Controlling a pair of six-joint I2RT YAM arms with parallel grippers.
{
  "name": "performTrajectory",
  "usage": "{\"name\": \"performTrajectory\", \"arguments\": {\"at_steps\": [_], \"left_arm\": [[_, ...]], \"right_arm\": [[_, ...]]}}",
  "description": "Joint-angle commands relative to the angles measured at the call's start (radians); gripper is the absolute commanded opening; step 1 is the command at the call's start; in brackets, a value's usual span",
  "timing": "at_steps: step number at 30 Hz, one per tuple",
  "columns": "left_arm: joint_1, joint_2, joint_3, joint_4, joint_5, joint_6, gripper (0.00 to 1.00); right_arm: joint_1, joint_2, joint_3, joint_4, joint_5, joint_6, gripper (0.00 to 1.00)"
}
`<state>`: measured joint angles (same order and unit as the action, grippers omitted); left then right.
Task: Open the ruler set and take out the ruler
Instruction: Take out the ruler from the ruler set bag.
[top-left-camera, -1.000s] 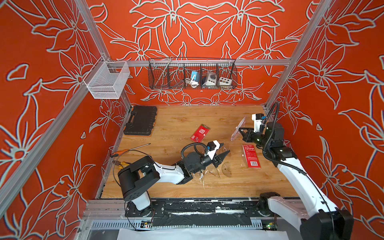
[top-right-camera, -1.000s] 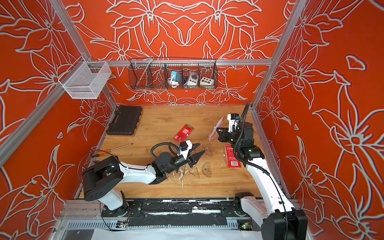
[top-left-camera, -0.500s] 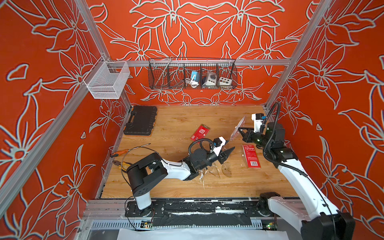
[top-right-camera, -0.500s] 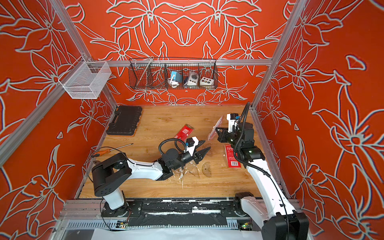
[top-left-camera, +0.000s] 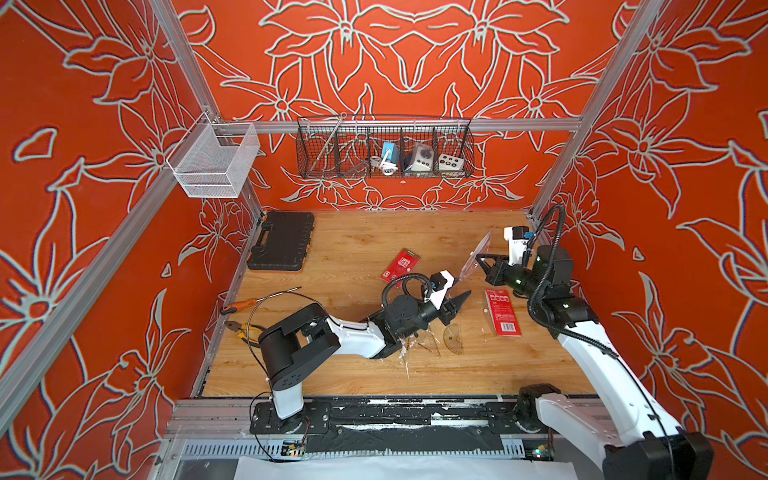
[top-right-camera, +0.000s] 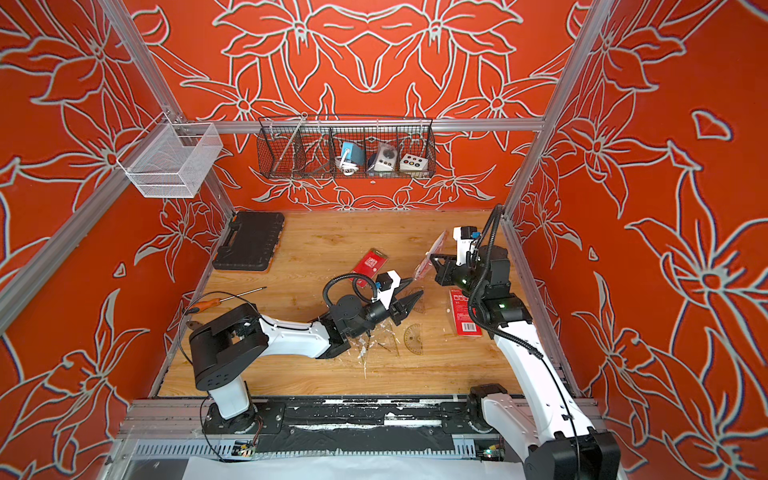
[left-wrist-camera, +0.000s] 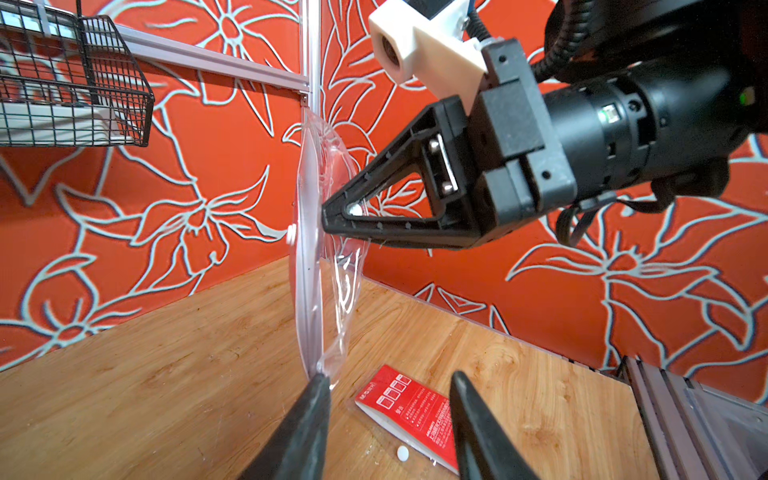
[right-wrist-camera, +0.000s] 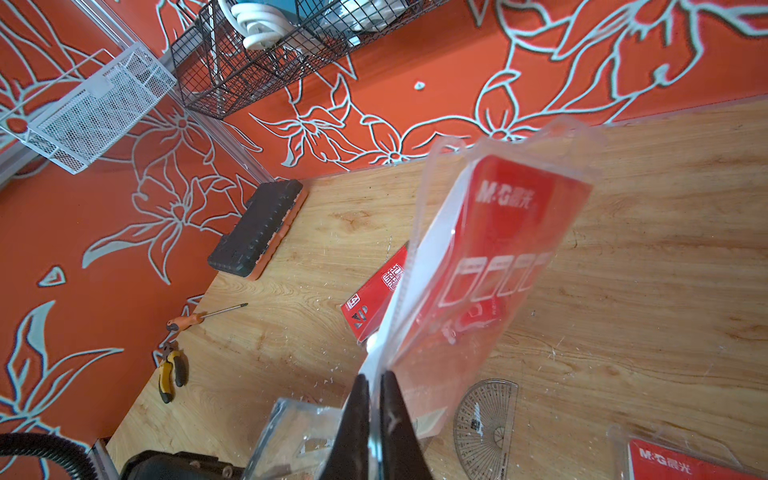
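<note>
The ruler set (right-wrist-camera: 490, 249) is a clear pouch with a red card inside, held up off the wooden table, seen in both top views (top-left-camera: 478, 253) (top-right-camera: 432, 255). My right gripper (right-wrist-camera: 374, 378) (top-left-camera: 478, 258) is shut on the pouch's edge. A pale strip with fine tick marks, which looks like the ruler (right-wrist-camera: 411, 266), lies inside along one side. My left gripper (left-wrist-camera: 388, 380) (top-left-camera: 459, 291) is open just below the pouch (left-wrist-camera: 316, 249), with one fingertip (left-wrist-camera: 320, 382) at its lower corner and nothing between the jaws.
A protractor (top-left-camera: 454, 338) and clear set squares (top-left-camera: 424, 345) lie on the table under the left arm. Two red packs (top-left-camera: 503, 311) (top-left-camera: 401, 266) lie flat nearby. A black tool case (top-left-camera: 282, 241), a screwdriver (top-left-camera: 249, 302) and pliers (top-left-camera: 239, 328) are at the left side.
My left arm has reached out to the right and moved its open gripper from above the set squares to the pouch's lower corner. The right gripper and pouch have stayed in place.
</note>
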<state>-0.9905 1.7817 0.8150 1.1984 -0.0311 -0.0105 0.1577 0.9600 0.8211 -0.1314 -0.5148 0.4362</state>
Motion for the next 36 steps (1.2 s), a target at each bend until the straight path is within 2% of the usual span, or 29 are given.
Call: {"name": "performTrajectory", "arguments": {"at_steps": [1, 6, 13, 23, 28, 36], "left_arm": [[-0.008, -0.028, -0.038, 0.067, -0.022, -0.008, 0.47], [-0.007, -0.047, -0.057, 0.06, -0.049, 0.009, 0.47], [0.0, -0.026, 0.025, -0.04, -0.079, 0.024, 0.47], [0.023, -0.015, 0.109, -0.134, -0.05, 0.027, 0.43], [0.025, -0.004, 0.13, -0.175, -0.047, 0.024, 0.37], [0.026, -0.011, 0.13, -0.211, -0.038, 0.022, 0.18]], "right_arm": [[0.008, -0.015, -0.002, 0.008, 0.007, -0.004, 0.0], [0.007, -0.011, 0.004, 0.004, 0.006, -0.008, 0.0], [0.008, 0.003, 0.02, -0.018, -0.018, -0.029, 0.0], [0.009, 0.013, 0.027, -0.023, -0.035, -0.039, 0.0], [0.009, 0.013, 0.035, -0.029, -0.032, -0.043, 0.0], [0.009, 0.009, 0.028, -0.032, -0.024, -0.046, 0.0]]}}
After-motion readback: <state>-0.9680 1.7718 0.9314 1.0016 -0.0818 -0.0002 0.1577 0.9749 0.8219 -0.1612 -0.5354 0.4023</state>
